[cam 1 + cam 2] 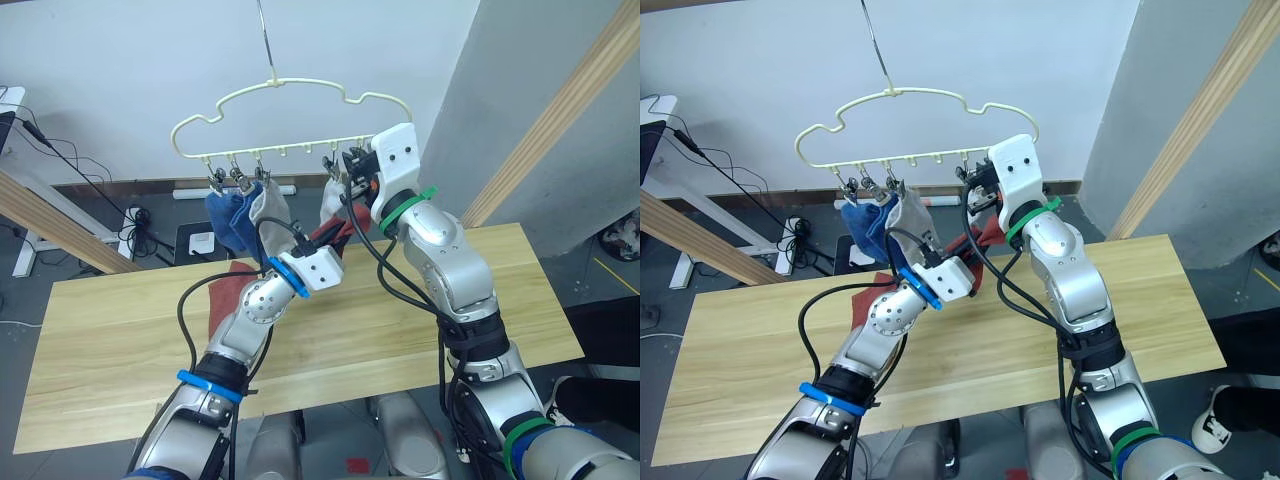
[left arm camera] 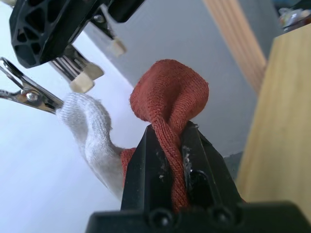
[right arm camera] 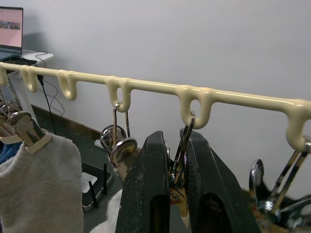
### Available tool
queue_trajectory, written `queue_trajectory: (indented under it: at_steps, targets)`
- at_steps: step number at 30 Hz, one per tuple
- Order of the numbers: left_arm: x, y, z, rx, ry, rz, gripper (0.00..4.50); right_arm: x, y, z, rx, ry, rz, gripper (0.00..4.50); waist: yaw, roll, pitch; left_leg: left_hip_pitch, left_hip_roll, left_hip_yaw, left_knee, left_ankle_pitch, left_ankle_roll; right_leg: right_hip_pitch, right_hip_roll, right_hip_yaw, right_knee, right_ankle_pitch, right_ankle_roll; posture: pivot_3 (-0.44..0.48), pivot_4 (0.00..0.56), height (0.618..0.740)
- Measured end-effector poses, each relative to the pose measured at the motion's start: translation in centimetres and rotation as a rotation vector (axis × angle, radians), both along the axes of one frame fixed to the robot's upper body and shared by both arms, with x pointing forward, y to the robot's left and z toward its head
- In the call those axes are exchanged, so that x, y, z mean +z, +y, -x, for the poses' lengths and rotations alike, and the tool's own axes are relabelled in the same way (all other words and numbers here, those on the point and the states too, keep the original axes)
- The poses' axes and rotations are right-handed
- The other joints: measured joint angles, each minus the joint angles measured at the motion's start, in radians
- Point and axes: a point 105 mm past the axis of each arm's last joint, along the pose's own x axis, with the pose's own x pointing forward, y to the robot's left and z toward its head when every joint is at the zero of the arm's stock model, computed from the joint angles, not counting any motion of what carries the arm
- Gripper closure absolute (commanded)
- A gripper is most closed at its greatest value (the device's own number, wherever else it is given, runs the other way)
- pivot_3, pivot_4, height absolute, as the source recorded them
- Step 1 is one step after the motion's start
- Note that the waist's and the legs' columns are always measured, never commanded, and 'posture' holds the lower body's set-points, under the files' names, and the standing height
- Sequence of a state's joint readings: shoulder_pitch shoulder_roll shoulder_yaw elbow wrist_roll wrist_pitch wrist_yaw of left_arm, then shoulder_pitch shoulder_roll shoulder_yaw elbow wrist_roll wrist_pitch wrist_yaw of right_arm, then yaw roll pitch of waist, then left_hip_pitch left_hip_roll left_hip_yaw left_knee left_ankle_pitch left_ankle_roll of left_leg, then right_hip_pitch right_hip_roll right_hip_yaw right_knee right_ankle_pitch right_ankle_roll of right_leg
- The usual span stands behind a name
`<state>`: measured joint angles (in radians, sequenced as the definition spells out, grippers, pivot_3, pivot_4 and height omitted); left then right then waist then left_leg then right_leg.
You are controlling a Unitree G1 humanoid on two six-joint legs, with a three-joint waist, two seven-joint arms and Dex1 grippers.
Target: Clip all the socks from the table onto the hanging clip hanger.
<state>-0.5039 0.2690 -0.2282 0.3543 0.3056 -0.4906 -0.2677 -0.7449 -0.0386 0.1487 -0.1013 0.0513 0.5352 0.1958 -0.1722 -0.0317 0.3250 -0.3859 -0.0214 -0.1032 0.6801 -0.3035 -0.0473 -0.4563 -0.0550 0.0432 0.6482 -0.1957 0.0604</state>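
The pale yellow-green clip hanger (image 1: 290,95) hangs above the table's (image 1: 120,330) far edge. Two blue socks (image 1: 228,218) and a light grey sock (image 1: 266,203) hang from its left clips. Another light grey sock (image 1: 332,198) hangs near the middle. My left gripper (image 2: 170,141) is shut on a bunched rust-red sock (image 2: 170,94) and holds it up just below the clips. My right gripper (image 3: 177,170) is shut on a metal clip (image 3: 183,145) hanging from the hanger bar (image 3: 233,94). A second rust-red sock (image 1: 225,295) lies on the table behind my left arm.
Thick wooden poles slant past on the right (image 1: 560,110) and the left (image 1: 60,225). Cables and a power strip (image 1: 200,240) lie on the floor beyond the table. A laptop (image 3: 10,24) stands far off by the wall.
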Motion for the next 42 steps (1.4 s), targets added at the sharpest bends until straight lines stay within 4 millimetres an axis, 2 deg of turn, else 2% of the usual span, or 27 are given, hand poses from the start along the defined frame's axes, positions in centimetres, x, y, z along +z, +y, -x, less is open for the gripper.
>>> queue_trajectory:
  at_steps: [5, 16, 25, 30, 42]
  targets:
    - [0.6, 0.1, -0.9, 0.04, -0.026, 0.012, 4.5, 0.0, 0.1, 0.1, 0.001, 0.003, 0.0, 4.41, 0.0, 0.0, 0.0, 0.0, 0.0, 0.0, 0.0, 0.0, 0.0, 0.0, 0.0, 0.0, 0.0, 0.0, 0.0, -0.273, 0.311, 0.733]
    - [1.4, 0.2, -0.8, 0.046, -0.073, 0.046, 4.5, -0.1, 0.0, 0.1, 0.0, 0.012, 0.003, 4.41, 0.0, 0.0, 0.0, 0.0, 0.0, 0.0, 0.0, 0.0, 0.0, 0.0, 0.0, 0.0, 0.0, 0.0, 0.0, -0.271, 0.315, 0.733]
    - [1.5, 0.3, -0.9, 0.06, -0.083, 0.06, 4.5, -0.4, 0.1, 0.0, 0.004, 0.033, 0.002, 4.41, 0.0, 0.0, 0.0, 0.0, 0.0, 0.0, 0.0, 0.0, 0.0, 0.0, 0.0, 0.0, 0.0, 0.0, 0.0, -0.268, 0.316, 0.733]
    - [1.8, 0.1, -1.7, 0.076, -0.088, 0.064, 4.5, -0.6, 0.2, 0.1, 0.005, 0.053, 0.001, 4.41, 0.0, 0.0, 0.0, 0.0, 0.0, 0.0, 0.0, 0.0, 0.0, 0.0, 0.0, 0.0, 0.0, 0.0, 0.0, -0.268, 0.315, 0.733]
    - [1.5, 0.2, -1.9, 0.087, -0.089, 0.065, 4.5, -0.7, 0.1, 0.1, -0.001, 0.076, -0.007, 4.41, 0.0, 0.0, 0.0, 0.0, 0.0, 0.0, 0.0, 0.0, 0.0, 0.0, 0.0, 0.0, 0.0, 0.0, 0.0, -0.268, 0.315, 0.733]
